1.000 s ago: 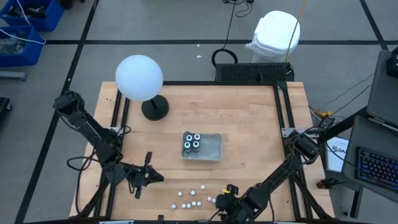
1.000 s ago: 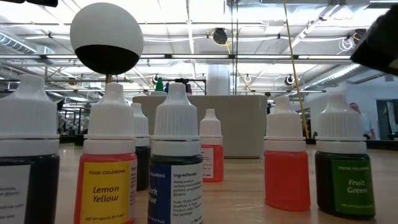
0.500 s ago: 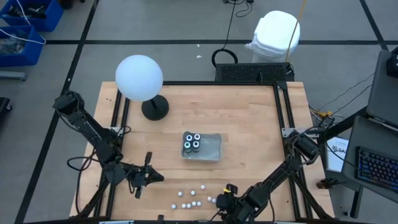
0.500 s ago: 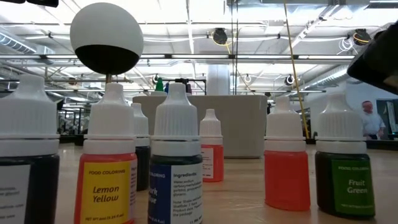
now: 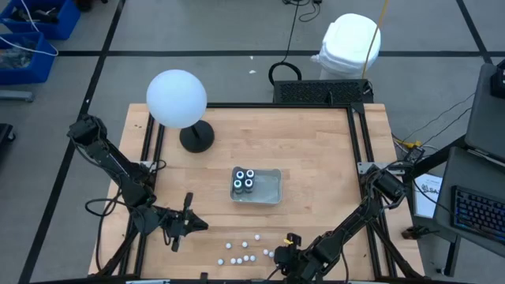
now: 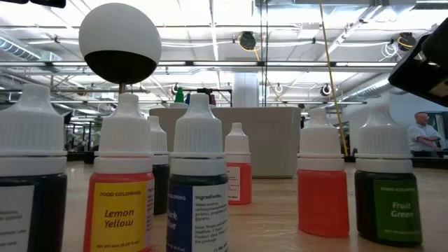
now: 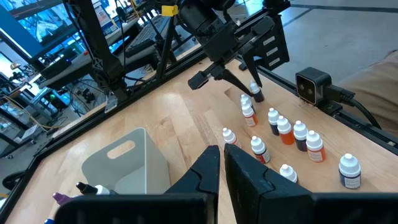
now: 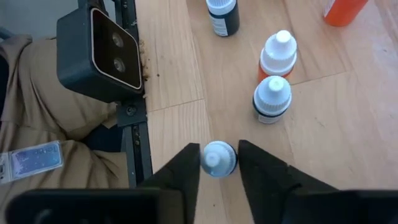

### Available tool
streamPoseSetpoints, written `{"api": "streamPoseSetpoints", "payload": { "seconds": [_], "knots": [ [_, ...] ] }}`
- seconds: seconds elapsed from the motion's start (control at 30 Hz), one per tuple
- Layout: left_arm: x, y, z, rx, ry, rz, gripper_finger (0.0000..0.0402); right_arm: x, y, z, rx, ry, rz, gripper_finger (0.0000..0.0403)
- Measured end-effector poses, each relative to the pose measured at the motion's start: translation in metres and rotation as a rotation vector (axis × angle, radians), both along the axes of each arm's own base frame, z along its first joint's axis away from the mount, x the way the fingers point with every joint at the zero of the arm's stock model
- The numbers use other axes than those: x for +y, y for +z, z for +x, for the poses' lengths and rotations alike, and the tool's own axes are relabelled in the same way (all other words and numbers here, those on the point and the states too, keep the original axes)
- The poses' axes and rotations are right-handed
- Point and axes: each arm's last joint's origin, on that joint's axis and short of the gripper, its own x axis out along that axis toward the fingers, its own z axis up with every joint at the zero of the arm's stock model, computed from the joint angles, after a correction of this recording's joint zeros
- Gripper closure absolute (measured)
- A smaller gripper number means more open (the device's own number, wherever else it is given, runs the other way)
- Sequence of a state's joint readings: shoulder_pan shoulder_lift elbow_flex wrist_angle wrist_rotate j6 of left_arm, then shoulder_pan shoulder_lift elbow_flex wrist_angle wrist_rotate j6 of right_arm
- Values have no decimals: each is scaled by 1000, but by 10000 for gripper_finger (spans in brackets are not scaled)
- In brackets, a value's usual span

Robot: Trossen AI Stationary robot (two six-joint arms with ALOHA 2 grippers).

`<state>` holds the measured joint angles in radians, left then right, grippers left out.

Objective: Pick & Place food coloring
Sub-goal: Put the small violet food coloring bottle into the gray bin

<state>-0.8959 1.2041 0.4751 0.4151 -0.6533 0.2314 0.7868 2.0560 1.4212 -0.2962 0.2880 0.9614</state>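
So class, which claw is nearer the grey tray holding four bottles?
Left. The left claw sits just off the tray toward the near-left; the right claw is farther, at the near edge.

counter [image 5: 316, 158]: pale wood, smooth, matt | food coloring [image 6: 197, 203]: glossy plastic, mostly ribbed white caps, paper labels | tray [image 5: 269, 188]: opaque grey plastic | globe [image 5: 177, 98]: matt white

I saw white caps on every food coloring bottle [image 6: 124, 178] outside the tray: one body wore a yellow label over red-orange, another dark blue [image 6: 198, 183], two plain orange-red [image 6: 323, 175], one dark with green [image 6: 387, 180]. The table [image 5: 316, 158] was pale wood, the lamp globe [image 5: 176, 98] white, its base [image 5: 196, 138] black.
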Motion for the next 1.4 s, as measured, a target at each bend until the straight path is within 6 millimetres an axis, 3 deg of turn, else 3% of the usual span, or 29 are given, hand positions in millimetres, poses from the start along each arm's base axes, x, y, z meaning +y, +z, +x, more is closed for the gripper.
{"api": "streamPoseSetpoints", "payload": {
  "seconds": [0.17,0.43,0.67,0.87,1.03,1.17,1.4],
  "knots": [
    [0,0,0,0,0,0,371,0,1,0,-3,4,-2,348],
    [0,0,0,0,0,0,371,0,4,-1,-2,20,-2,351],
    [0,0,0,-1,-1,2,371,-10,49,-5,-61,106,-32,351],
    [0,0,0,-6,-7,28,371,-48,103,-9,-194,67,-217,352],
    [0,0,0,-15,-15,62,371,-97,135,-4,-225,-28,-348,352],
    [0,0,0,-20,-20,84,371,-137,137,10,-157,-74,-412,352],
    [0,-1,0,-12,-20,93,371,-193,121,30,-18,-131,-492,353]
  ]
}}
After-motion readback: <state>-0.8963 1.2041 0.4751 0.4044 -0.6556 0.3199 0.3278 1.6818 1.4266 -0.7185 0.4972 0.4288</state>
